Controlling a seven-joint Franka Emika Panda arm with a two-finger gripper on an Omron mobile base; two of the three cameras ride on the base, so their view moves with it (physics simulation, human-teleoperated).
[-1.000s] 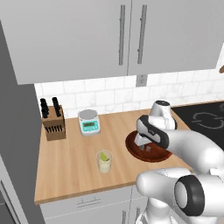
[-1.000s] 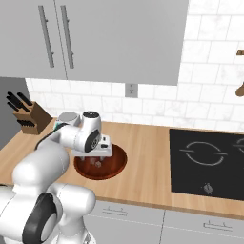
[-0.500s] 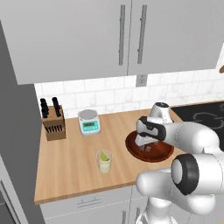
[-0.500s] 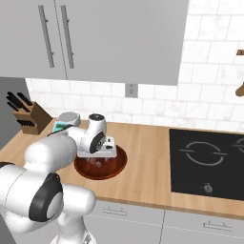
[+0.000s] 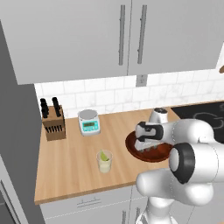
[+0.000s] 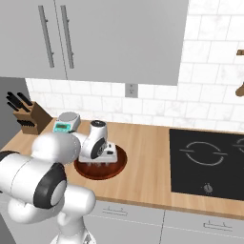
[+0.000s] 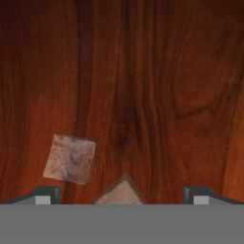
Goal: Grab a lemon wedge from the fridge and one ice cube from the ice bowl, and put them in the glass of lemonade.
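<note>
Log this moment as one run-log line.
phase: ice pickup | end effector: open, low in ice bowl | ice cube: loose | lemon wedge: in glass of lemonade

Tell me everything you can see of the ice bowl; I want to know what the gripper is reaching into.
The ice bowl is wide, shallow and round, of dark reddish-brown wood with a streaky grain. It sits flat on the wooden counter, right of the glass of lemonade in the left base view. The open gripper hangs low over its inside. In the hand view two pale translucent ice cubes lie on its floor: one towards the left fingertip, another between the fingertips.
</note>
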